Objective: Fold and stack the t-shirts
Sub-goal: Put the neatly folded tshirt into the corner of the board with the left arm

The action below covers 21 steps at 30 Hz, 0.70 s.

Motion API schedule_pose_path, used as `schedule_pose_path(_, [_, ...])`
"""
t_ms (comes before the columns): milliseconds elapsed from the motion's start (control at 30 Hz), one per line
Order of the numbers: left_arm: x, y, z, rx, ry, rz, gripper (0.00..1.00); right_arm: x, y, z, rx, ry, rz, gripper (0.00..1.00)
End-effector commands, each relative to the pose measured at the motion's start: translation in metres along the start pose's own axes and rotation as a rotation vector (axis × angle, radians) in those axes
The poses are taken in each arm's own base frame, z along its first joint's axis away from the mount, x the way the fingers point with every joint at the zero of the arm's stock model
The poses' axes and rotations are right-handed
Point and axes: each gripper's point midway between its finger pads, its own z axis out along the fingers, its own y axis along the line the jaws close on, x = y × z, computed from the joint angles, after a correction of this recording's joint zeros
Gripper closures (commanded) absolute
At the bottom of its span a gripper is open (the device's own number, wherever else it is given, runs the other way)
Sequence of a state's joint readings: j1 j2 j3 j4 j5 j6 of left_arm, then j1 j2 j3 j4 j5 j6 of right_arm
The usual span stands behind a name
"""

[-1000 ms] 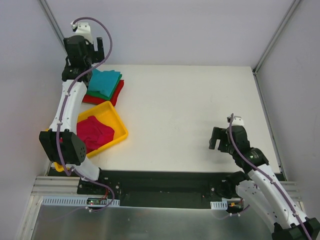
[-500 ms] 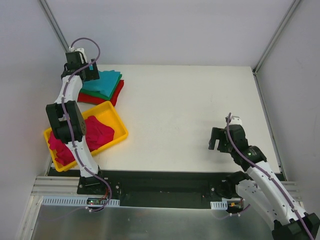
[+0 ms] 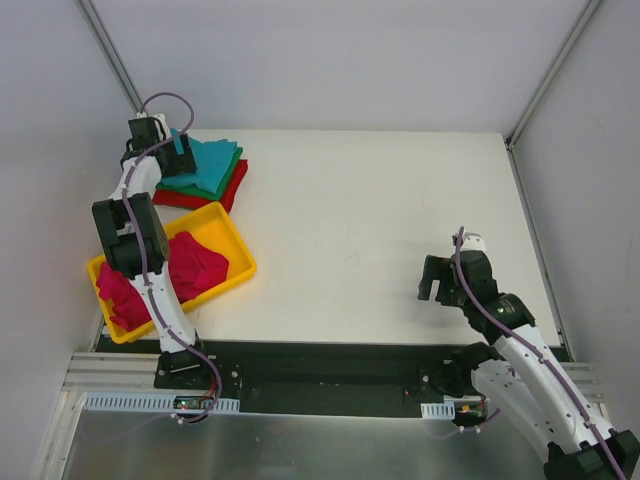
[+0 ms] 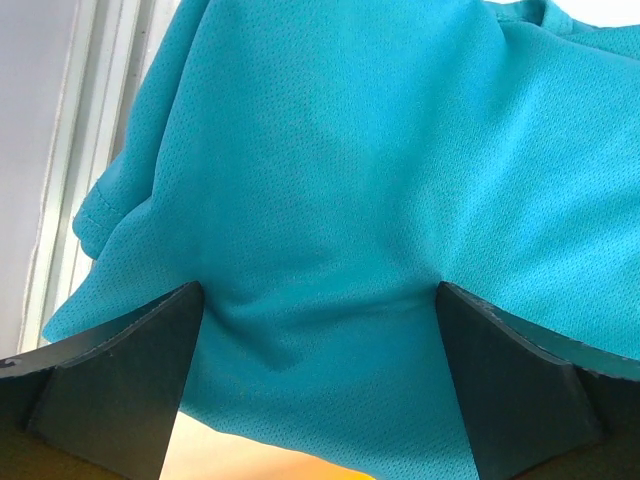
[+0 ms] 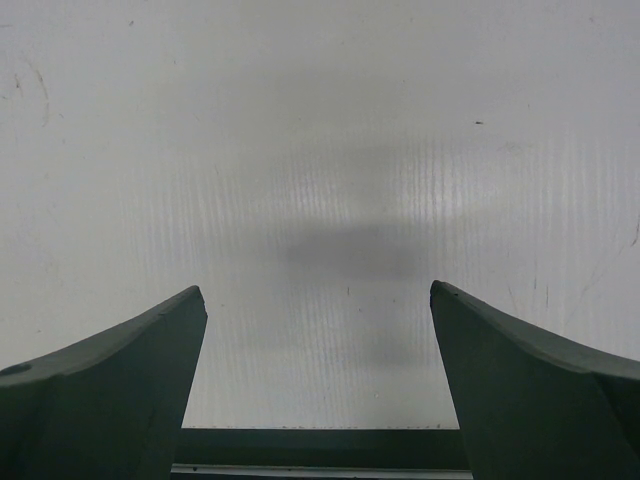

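Grey walls [image 3: 330, 60] and slanted metal frame posts [image 3: 108, 50] close in your white bench [image 3: 380, 220], which is matte and lightly scuffed in the right wrist view. Since a second ago your left arm has dropped its elbow back over the yellow tray [image 3: 240, 262] and lowered the left gripper [image 3: 178, 150] from above the far-left corner down to the left edge of the stack. The right arm has barely shifted; the stack and tray lie as before.

Your left gripper [image 4: 320, 290] is spread wide, with the teal t-shirt [image 4: 330, 150] filling the gap between the fingertips. You cannot tell whether they press into it. Your right gripper [image 3: 437, 277] is equally wide and hangs over bare bench, well apart from the cloth.

The teal t-shirt [image 3: 212, 165] lies folded on top of the green t-shirt [image 3: 231, 174], which lies on the red t-shirt [image 3: 232, 190], at the far-left corner. The stack sits skewed to the bench edges, and its longer side runs roughly left to right. The magenta t-shirts [image 3: 195, 265] lie crumpled in the tray, just near of the stack.
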<state>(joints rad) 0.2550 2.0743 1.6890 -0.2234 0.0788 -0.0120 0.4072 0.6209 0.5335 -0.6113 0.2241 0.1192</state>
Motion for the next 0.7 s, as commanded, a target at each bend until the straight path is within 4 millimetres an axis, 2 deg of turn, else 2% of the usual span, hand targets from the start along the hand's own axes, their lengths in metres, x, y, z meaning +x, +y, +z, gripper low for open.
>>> schedule_pose_path(0, [-0.009,-0.009,-0.016,0.091,-0.03,-0.048,0.01,-0.01,-0.002,-0.005,0.013,-0.031,0.019,0.04])
schedule_pose_path(67, [-0.026,-0.02,-0.031,0.132,-0.069,-0.066,0.01,-0.009,-0.003,-0.005,0.016,-0.029,0.019,0.04])
schedule_pose_path(133, [-0.051,-0.029,-0.057,0.149,-0.135,-0.083,0.01,-0.009,-0.002,-0.006,0.014,-0.03,0.02,0.04])
schedule_pose_path(200, [-0.082,-0.033,-0.097,0.137,-0.23,-0.106,0.01,-0.011,-0.002,-0.007,0.012,-0.04,0.024,0.04])
schedule_pose_path(267, [-0.11,-0.038,-0.148,0.112,-0.333,-0.139,0.01,-0.015,-0.002,-0.009,0.009,-0.06,0.029,0.04])
schedule_pose_path(333, [-0.122,-0.048,-0.19,0.102,-0.397,-0.168,0.01,-0.018,-0.002,-0.009,0.004,-0.078,0.032,0.04])
schedule_pose_path(400, [-0.12,-0.064,-0.227,0.116,-0.421,-0.206,0.01,-0.021,-0.002,-0.011,0.005,-0.098,0.043,0.04])
schedule_pose_path(433, [-0.114,-0.074,-0.244,0.122,-0.432,-0.226,0.01,-0.022,-0.004,-0.012,0.012,-0.109,0.054,0.04])
schedule_pose_path(500, [-0.091,-0.088,-0.27,0.106,-0.441,-0.263,0.01,-0.028,-0.007,-0.014,0.03,-0.144,0.079,0.04])
schedule_pose_path(567, [-0.033,-0.111,-0.277,0.135,-0.375,-0.284,0.01,-0.033,-0.01,-0.017,0.04,-0.183,0.104,0.04])
schedule_pose_path(600, [-0.007,-0.126,-0.287,0.18,-0.357,-0.283,0.01,-0.036,-0.009,-0.018,0.033,-0.199,0.11,0.04])
schedule_pose_path(667, [0.051,-0.139,-0.294,0.241,-0.294,-0.306,0.01,-0.041,-0.011,-0.021,0.038,-0.234,0.124,0.04])
